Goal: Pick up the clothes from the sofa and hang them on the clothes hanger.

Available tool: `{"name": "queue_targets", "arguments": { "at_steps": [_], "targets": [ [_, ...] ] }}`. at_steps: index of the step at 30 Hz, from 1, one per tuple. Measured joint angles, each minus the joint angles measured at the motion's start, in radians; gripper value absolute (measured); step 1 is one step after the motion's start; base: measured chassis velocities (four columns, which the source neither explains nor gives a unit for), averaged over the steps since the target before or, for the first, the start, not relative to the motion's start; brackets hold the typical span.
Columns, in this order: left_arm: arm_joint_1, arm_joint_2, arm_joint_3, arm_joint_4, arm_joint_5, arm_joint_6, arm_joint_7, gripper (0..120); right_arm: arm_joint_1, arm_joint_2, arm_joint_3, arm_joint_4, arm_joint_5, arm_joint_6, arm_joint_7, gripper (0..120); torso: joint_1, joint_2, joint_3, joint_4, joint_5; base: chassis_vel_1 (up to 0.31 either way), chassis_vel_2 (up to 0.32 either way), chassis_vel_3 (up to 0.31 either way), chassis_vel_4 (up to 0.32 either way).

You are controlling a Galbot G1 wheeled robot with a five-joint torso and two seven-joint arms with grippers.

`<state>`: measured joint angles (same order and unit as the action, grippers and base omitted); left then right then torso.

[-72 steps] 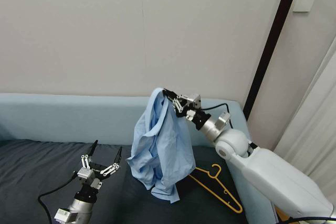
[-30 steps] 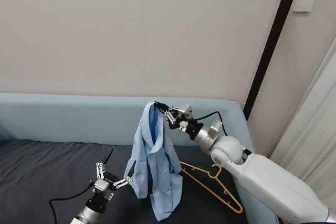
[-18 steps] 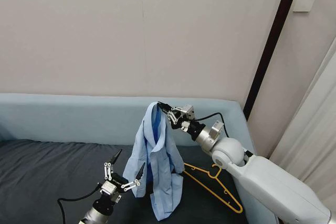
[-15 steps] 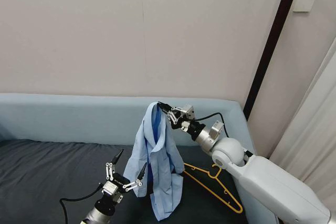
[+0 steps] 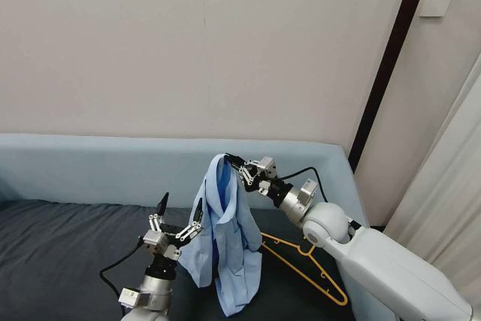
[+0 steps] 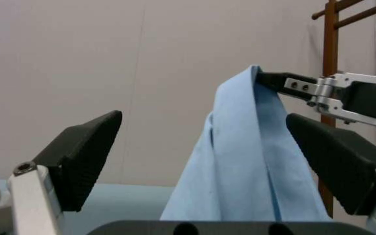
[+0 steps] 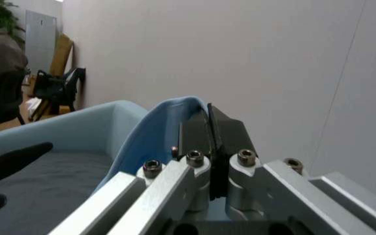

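right arm (image 5: 391,261) — white shell | left fingers (image 6: 83,156) — black, ribbed | hex screws (image 7: 247,157)

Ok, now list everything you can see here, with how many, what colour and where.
shirt: one, light blue, hanging from the right gripper above the sofa seat
clothes hanger: one, yellow, lying flat on the seat to the right of the shirt
sofa: one, light blue frame, against the wall
seat cushion: one, dark, on the sofa
wall: one, beige, behind the sofa
post: one, dark brown, upright beyond the sofa's right end
wooden stand: one, brown, upright behind the shirt in the left wrist view
right gripper: one, silver and black, shut on the shirt's top
left gripper: one, silver and black, open, low by the shirt over the seat cushion
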<state>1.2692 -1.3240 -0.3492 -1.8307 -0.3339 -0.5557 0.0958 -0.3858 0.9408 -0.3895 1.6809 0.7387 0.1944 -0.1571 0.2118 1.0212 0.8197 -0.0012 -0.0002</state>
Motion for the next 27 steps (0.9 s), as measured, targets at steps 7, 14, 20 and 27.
{"name": "queue_targets", "arguments": {
  "at_steps": [7, 14, 20, 27],
  "targets": [
    [-0.063, -0.025, 0.052, 0.024, 0.097, 0.042, -0.073, 98, 0.002, 0.003, -0.007, -0.004, 0.0, 0.0, 0.0, 0, 0.0, 0.0, 0.0, 0.0, 0.0001, 0.0, 0.0, 0.0, 0.0],
    [-0.072, -0.039, 0.092, 0.046, 0.204, 0.112, -0.207, 97, -0.007, 0.004, -0.007, 0.0, -0.001, 0.0, 0.001, 0, 0.0, 0.0, 0.0, 0.0, 0.0, 0.0, 0.0, 0.0, 0.0],
    [-0.068, -0.031, 0.113, 0.077, 0.268, 0.168, -0.326, 96, -0.01, 0.003, -0.005, 0.007, -0.001, 0.0, 0.001, 0, 0.0, 0.0, 0.0, 0.0, 0.0, 0.0, 0.0, 0.0, 0.0],
    [-0.048, -0.004, 0.066, 0.092, 0.273, 0.152, -0.361, 96, -0.033, -0.002, 0.012, 0.012, -0.007, 0.0, -0.002, 0, 0.0, 0.0, 0.0, 0.0, -0.0001, 0.0, 0.0, 0.0, 0.0]
  ]
}}
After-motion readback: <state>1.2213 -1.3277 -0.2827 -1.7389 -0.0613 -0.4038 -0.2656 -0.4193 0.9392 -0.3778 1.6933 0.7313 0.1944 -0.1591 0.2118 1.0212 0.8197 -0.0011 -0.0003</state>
